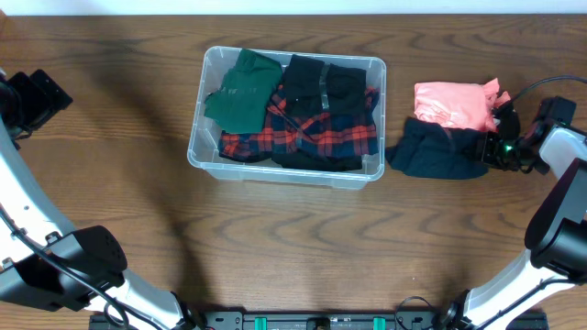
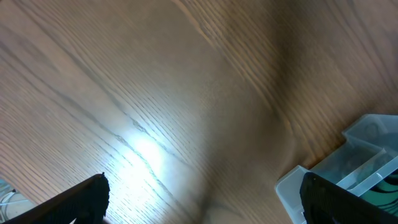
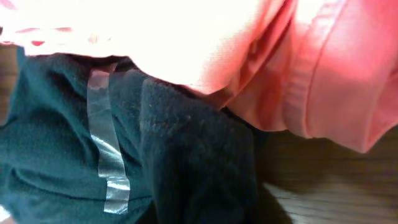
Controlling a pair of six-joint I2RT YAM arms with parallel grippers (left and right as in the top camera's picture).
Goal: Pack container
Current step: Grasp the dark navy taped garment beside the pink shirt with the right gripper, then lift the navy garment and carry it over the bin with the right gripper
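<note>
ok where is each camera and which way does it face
Overhead: above the wooden table, facing straight down on the clear rectangular plastic bin; both arms show.
Left wrist: low, facing bare table and a bin corner; its dark fingers show.
Right wrist: close on the pink garment over the dark garment; no fingers visible.
Shared: the bin, in overhead and left wrist.

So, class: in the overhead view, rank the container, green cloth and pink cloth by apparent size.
Largest: container.
Then green cloth and pink cloth: they look about alike, so no ranking.
</note>
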